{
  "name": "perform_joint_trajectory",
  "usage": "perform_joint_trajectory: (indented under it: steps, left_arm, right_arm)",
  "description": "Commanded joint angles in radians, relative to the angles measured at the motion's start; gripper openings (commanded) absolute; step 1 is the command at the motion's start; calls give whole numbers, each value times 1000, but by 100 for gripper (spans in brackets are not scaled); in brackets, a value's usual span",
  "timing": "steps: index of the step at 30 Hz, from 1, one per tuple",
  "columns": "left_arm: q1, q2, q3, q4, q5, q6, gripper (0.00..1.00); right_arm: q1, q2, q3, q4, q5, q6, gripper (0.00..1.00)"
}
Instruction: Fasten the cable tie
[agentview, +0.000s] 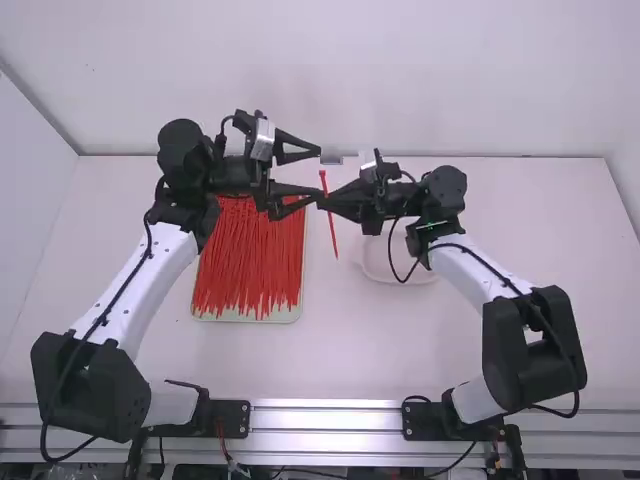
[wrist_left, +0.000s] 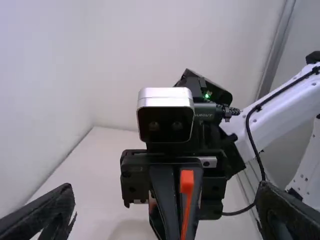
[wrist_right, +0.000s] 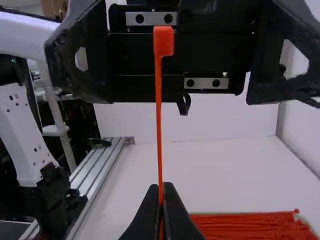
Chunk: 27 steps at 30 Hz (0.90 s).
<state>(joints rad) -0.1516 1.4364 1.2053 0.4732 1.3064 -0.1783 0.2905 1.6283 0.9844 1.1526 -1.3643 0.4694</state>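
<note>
One red cable tie (wrist_right: 159, 125) is pinched tight in the right tool (wrist_right: 160, 189), maybe so the wide-open left tool (agentview: 317, 180) can close around its top.

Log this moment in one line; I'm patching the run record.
right fingers: shut on cable tie | left fingers: open, tie head between them | tie: straight, unlooped | spare ties: on tray

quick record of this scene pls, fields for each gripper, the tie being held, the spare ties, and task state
left gripper: open, fingers spread, facing the tie's head
right gripper: shut on one red cable tie, partway along its strap
cable tie: held off the table, straight, not looped
spare ties: red pile on a tray beside the left arm
task state: not yet fastened
</note>
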Motion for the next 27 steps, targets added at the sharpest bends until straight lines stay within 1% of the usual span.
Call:
perform_joint_trajectory:
  steps: [1,2,4,5,6,9,11,12,16,19,24,27]
  left_arm:
    - [-6,3,30,39,15,-81,89]
    - [-7,3,30,60,15,-97,84]
    - [-7,3,30,64,14,-106,82]
    - [-8,3,30,66,18,-106,77]
    - [-8,3,30,66,19,-105,76]
    - [-6,3,30,63,21,-119,65]
    - [-7,3,30,63,22,-121,62]
    - [-6,3,30,63,22,-121,59]
    - [-6,3,30,63,22,-121,56]
    - [-6,3,30,67,22,-122,48]
    - [-6,3,30,67,21,-122,47]
    - [-7,3,30,80,22,-135,45]
  right_arm:
    - [9,-28,30,26,14,29,0]
    - [14,-28,30,30,36,32,0]
    - [19,-28,30,30,61,32,0]
    - [25,-27,30,36,77,29,0]
    - [26,-28,30,39,78,29,0]
    - [38,-28,30,93,84,48,0]
    - [39,-27,30,124,87,69,0]
    - [38,-27,30,143,87,79,0]
    - [29,-27,30,202,87,126,0]
    - [24,-27,30,213,84,136,0]
    - [24,-27,30,202,85,133,0]
    - [25,-27,30,203,87,133,0]
